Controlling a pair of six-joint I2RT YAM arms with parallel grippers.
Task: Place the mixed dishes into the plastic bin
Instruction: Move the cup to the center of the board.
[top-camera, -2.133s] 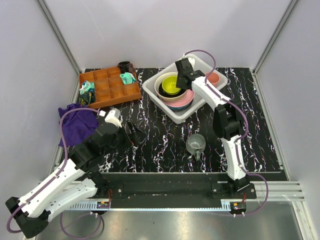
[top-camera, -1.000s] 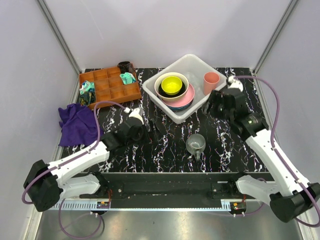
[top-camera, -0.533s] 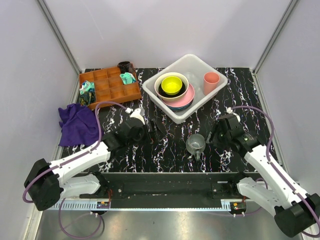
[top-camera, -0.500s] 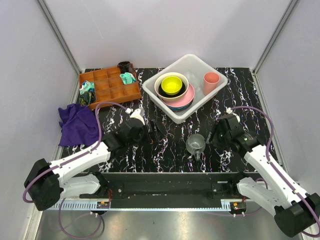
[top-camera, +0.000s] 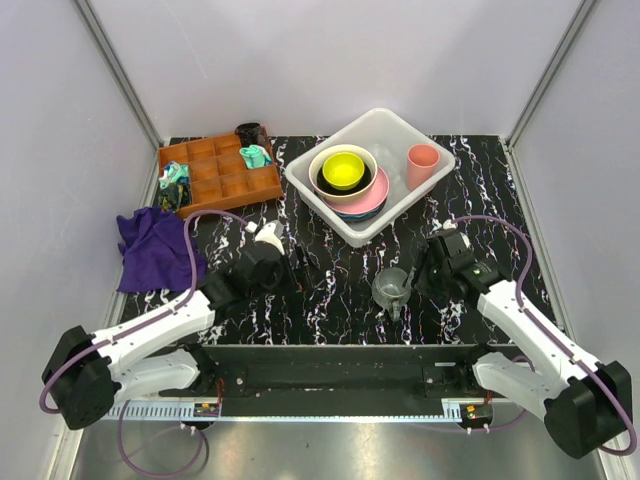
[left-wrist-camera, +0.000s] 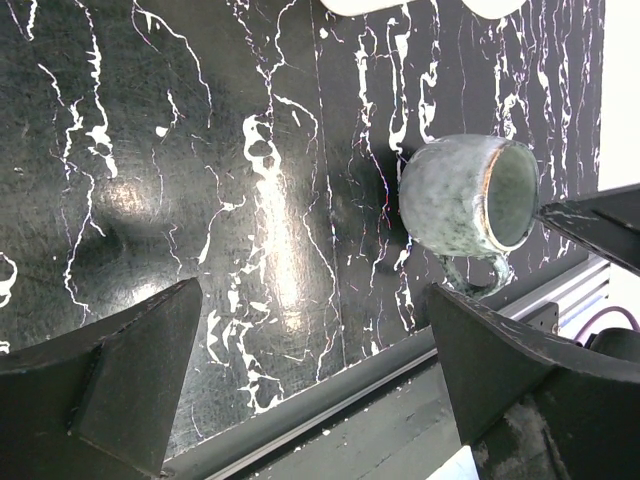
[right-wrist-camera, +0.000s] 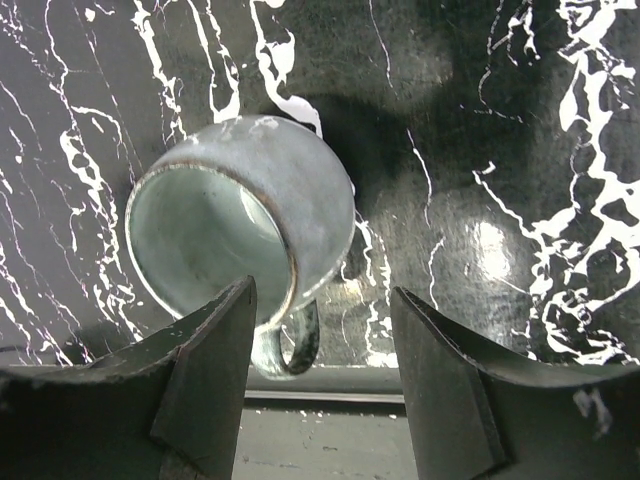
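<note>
Right gripper (right-wrist-camera: 320, 292) part-open over upright grey mug (right-wrist-camera: 245, 215) (speckled, glossy), seemingly not gripping, left gripper (left-wrist-camera: 315, 290) wide, empty.

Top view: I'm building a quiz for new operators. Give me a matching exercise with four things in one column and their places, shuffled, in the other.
Things
1. mug
2. pink cup
3. yellow bowl
4. cloth

Places
A. nested in the cream bowl
B. at the table's left edge
C. on the table, in front of the bin
D. in the bin's right end

Pairs: 1-C, 2-D, 3-A, 4-B
</note>
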